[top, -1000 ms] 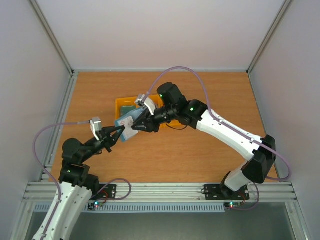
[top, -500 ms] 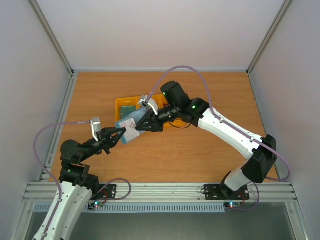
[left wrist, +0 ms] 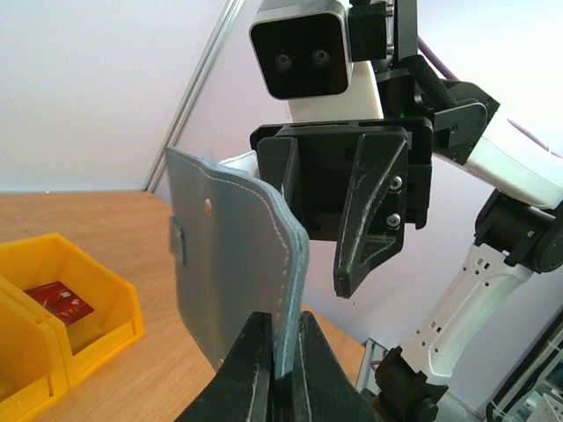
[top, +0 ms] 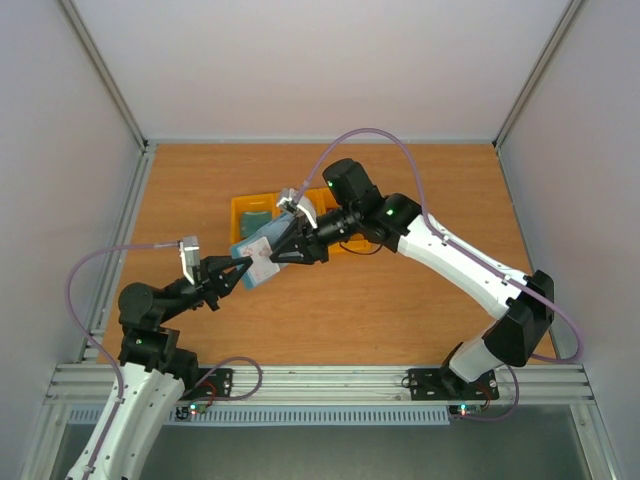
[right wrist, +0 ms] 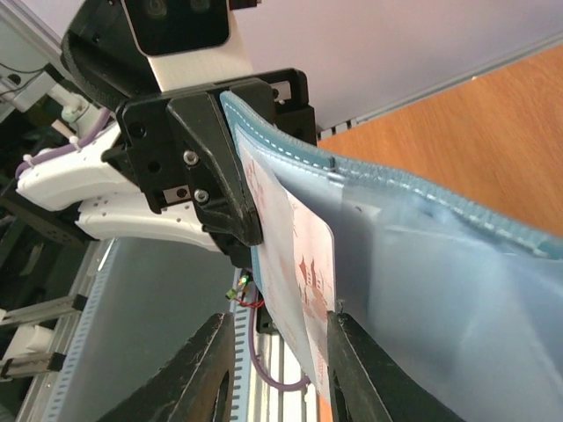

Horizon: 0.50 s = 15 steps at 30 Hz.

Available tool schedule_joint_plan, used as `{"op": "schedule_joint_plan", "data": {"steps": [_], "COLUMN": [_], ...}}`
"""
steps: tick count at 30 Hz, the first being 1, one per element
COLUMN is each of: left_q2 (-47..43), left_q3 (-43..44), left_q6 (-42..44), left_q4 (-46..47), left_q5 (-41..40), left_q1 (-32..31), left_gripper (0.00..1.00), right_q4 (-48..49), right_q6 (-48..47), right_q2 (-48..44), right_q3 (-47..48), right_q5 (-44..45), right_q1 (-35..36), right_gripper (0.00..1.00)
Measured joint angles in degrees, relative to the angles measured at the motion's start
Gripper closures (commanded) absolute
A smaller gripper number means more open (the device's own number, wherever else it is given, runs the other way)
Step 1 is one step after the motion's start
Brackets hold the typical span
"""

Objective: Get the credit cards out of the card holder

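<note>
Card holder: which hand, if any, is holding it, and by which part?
The left hand pinches the dusty-blue card holder at the lower end of its stitched edge, keeping it tilted.

Yellow bins (top: 238,208) just behind the card holder (top: 254,247), open tabletop (top: 400,310) rightward.

1 overhead view; 2 close wrist views share the card holder (left wrist: 229,272).

An orange-brown wooden surface (top: 420,310) forms the floor of an enclosure with white walls (top: 300,60), edged by metal rails (top: 123,240). A cluster of yellow plastic bins (top: 250,198) sits directly on it, near the middle, slightly back and left.
</note>
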Motion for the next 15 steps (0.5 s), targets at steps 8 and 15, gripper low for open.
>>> {"op": "schedule_joint_plan", "data": {"steps": [8, 15], "left_q2": [-0.02, -0.15], "left_q3": [-0.02, -0.07], "left_q6": [-0.46, -0.74], "left_q4": [1.16, 1.20], "left_q5": [0.39, 0.74], "left_q1": [0.04, -0.09], "left_gripper": [1.00, 1.00], "right_q4": [1.40, 3.26], "right_q6": [0.22, 0.96], "right_q2": [0.07, 0.09], "right_q3": [0.92, 0.92], "right_q5": [-1.57, -0.98], "right_q1": [-0.96, -0.44], "right_gripper": [0.68, 0.76]}}
